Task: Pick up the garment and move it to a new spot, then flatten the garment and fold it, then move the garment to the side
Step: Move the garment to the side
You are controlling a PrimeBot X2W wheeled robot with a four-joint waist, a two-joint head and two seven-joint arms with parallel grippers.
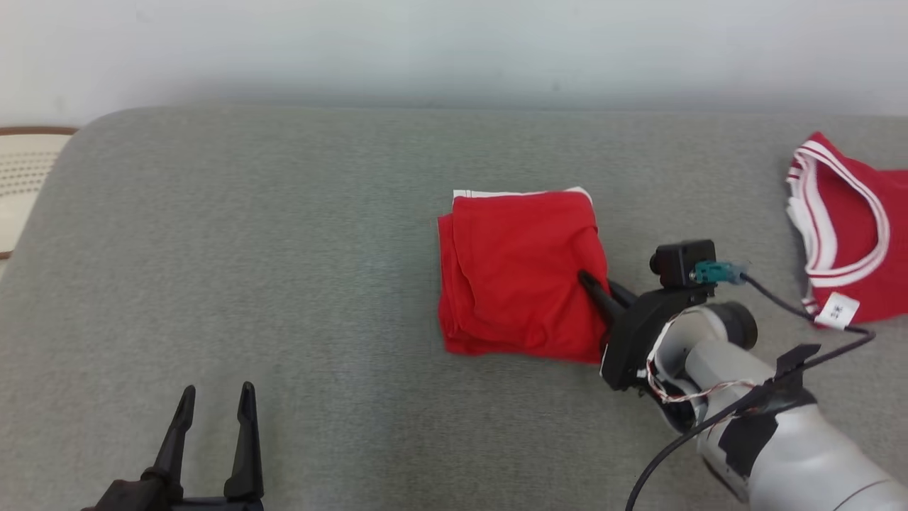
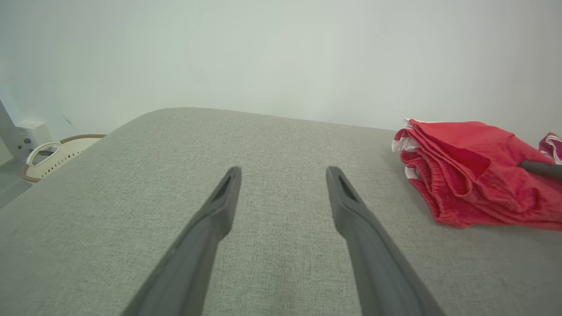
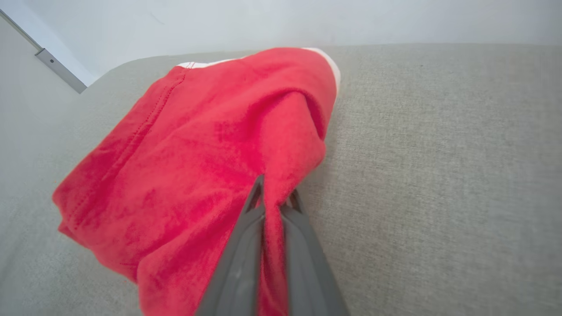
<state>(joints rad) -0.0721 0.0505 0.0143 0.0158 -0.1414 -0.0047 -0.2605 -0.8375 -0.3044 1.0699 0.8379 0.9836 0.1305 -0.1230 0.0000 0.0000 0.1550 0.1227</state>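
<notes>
Bearing folded garment [image 1: 511,277]: grey table top, right gripper

At 3 o'clock in the head view a second shirt [image 1: 855,241] runs off the edge, its tag [image 1: 837,310] too small to read; at 9 o'clock a basket [image 1: 21,177] is cut off. A fold of the garment [image 3: 197,153] hides the inner faces of the right gripper [image 3: 277,188].

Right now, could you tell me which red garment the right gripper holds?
The folded garment, pinched at its edge by the right gripper; the striped-trim garment lies apart, untouched.
</notes>
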